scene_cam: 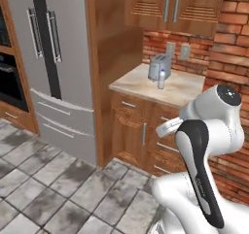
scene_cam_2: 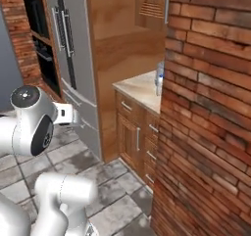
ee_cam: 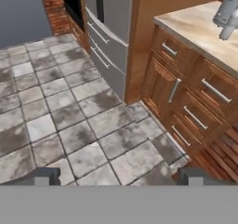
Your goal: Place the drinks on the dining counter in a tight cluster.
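One bottle (scene_cam: pixel 161 80) stands upright on the counter (scene_cam: pixel 185 90) just in front of one toaster (scene_cam: pixel 159 66), while the tool (ee_cam: pixel 116 175) hangs spread and empty over the tiled floor (ee_cam: pixel 69 121).

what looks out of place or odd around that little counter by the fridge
A slim white bottle stands upright on the small counter just in front of the toaster, far from any dining counter. Nothing is spilled, tipped or damaged.
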